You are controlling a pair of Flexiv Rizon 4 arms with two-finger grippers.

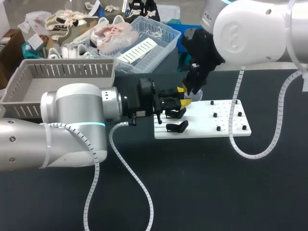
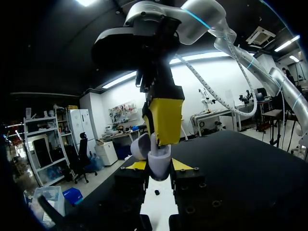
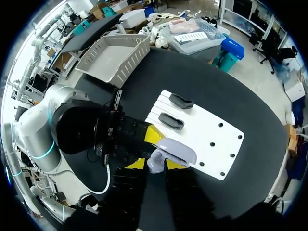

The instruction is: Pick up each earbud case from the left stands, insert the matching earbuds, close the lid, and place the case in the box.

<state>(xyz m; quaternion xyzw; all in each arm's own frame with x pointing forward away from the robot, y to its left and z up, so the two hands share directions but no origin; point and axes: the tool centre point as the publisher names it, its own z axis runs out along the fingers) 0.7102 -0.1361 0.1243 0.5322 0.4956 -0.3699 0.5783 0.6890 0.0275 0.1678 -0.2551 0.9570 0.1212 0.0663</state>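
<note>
Left tool (image 2: 160,166): clamped narrow on the lilac case (image 3: 169,150), lid open, over the white board's (image 1: 226,122) far left corner.
Right tool (image 3: 156,165): right against the case; I cannot tell its grip.
Risk: both tools crowding it may twist it loose.

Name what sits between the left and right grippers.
The pale lavender plastic earbud case, lid open, with a pale earbud at its opening: the left gripper clamps it, and the right gripper is right at it. Both wrist views show this.

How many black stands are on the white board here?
2. One stand lies near the board's front edge; the second lies beside it, closer to the left gripper. Others may be hidden behind it.
</note>
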